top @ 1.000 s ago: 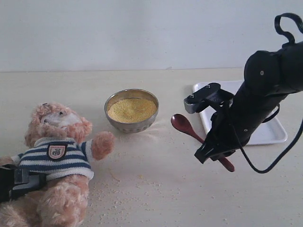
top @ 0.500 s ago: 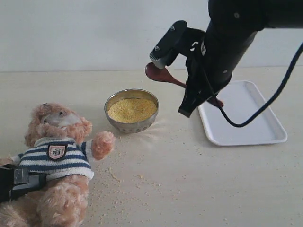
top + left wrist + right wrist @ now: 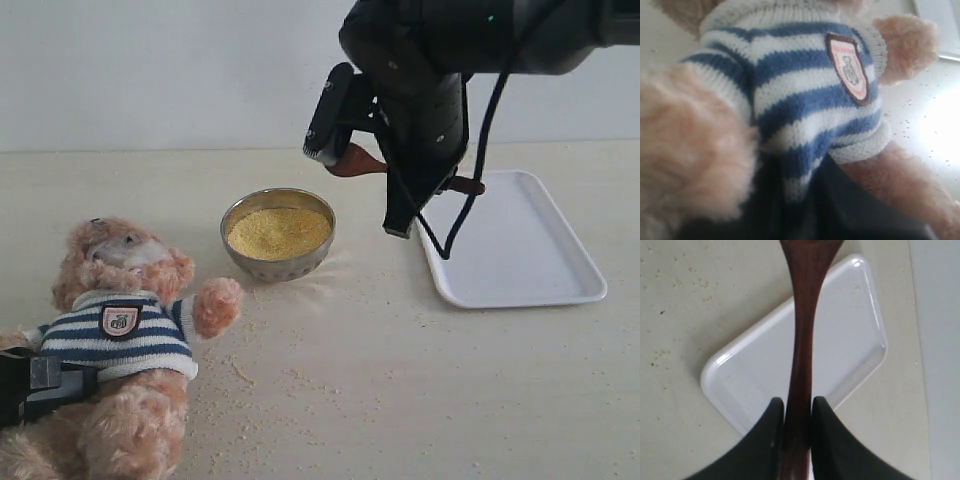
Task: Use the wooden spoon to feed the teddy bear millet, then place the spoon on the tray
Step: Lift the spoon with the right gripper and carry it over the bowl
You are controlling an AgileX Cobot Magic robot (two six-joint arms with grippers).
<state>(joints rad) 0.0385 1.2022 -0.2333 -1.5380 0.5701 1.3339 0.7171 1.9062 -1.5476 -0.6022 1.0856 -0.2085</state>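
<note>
I have the small dark reddish-brown glossy wooden spoon (image 3: 802, 335) up in the air, pinched by its slim handle in the right gripper (image 3: 797, 407). The jaws stand only a sliver apart, tight on either side of the wood. In the exterior view its oval head points toward the small round metal bowl (image 3: 278, 264) heaped with fine yellow millet (image 3: 278, 232), and the handle end sticks out over the flat white rectangular plastic tray (image 3: 520, 255). I cannot see any grain in the spoon, so I judge I am at the scooping step, with feeding and the put-down on the tray not yet done. The fluffy light-brown teddy bear in a navy-and-white striped shirt (image 3: 120, 330) lies propped at the near left. The left gripper (image 3: 40, 385) is at its waist, and in the blurred wrist view it looks nearly closed and nipped onto the teddy bear's lower body. Next I need to bring the spoon head down into the heap at a shallow angle and take a modest load. Then I carry it level across to the pale muzzle. The pale scattered grains (image 3: 250, 380) on the table suggest millet spills at the slightest tilt.
</note>
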